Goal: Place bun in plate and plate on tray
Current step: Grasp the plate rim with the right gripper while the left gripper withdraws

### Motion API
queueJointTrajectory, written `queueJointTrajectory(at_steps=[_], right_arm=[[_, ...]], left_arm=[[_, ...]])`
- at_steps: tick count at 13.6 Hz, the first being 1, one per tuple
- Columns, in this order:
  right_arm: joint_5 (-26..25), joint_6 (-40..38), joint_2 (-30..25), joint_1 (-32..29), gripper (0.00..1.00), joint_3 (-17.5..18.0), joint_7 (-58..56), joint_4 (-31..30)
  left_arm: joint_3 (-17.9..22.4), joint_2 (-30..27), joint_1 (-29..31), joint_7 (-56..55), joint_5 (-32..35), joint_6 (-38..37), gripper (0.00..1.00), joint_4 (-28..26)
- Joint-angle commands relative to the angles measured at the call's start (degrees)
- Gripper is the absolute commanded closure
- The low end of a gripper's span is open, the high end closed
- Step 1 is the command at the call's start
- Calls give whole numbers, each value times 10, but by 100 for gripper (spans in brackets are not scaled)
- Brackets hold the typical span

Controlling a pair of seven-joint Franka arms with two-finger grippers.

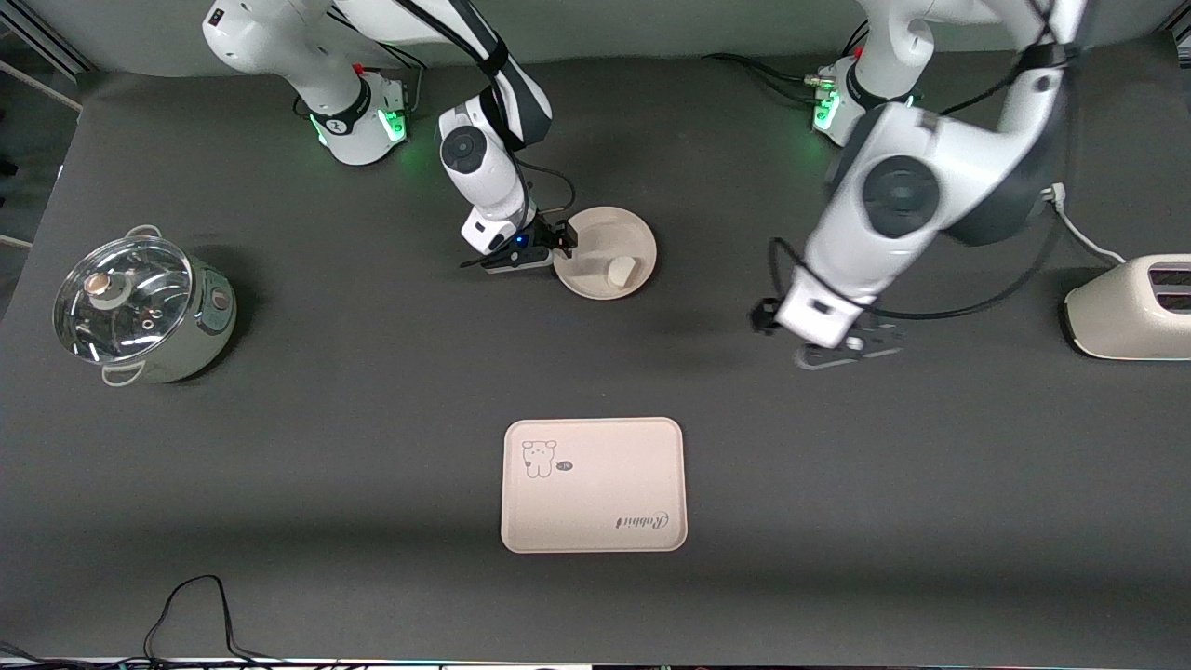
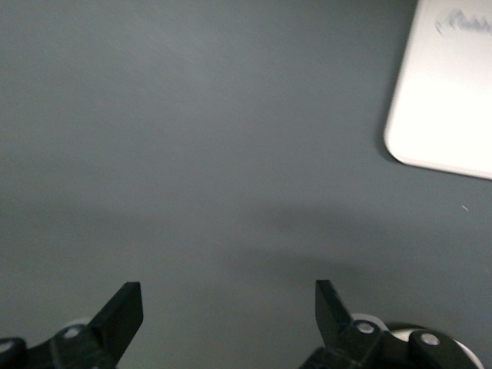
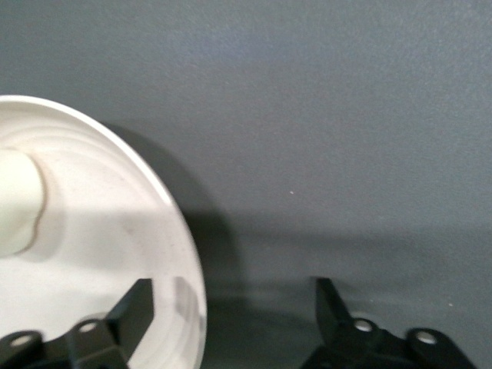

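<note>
The round cream plate (image 1: pixel 595 223) lies on the dark table near the right arm's base, with the small off-white bun (image 1: pixel 621 271) in it. My right gripper (image 1: pixel 563 240) is open and low at the plate's rim on the side toward the right arm's end. In the right wrist view one finger is over the plate's inside (image 3: pixel 154 192), the other is outside the rim, and the bun (image 3: pixel 15 211) lies deeper in. The cream tray (image 1: pixel 595 484) lies nearer the front camera. My left gripper (image 1: pixel 851 349) is open and empty over bare table; the tray's corner (image 2: pixel 453 92) shows in its view.
A pot with a glass lid (image 1: pixel 140 307) stands toward the right arm's end. A cream toaster (image 1: pixel 1130 307) stands at the left arm's end. A black cable (image 1: pixel 195 605) loops at the table's front edge.
</note>
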Motion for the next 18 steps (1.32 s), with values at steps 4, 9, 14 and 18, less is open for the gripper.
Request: queueJointTrajectory(at_steps=[4,9,14,18], right_arm=[[16,-1,-3,-3,100,-5,-3,16],[50,-15,-10,-5,100,-9,-4,31],[50,-119,-41,-16,100,-57,-3,79],[41,-182,-51,-15,100,-115,-10,149]], left_arm=[[83,-90,75,179,9,-19,0,-60],[80,-118,157,332,9,-62,0,-55],[86,-135,109,238,41,-151,0,-11],[83,-121,100,217,56,-199,0,59]])
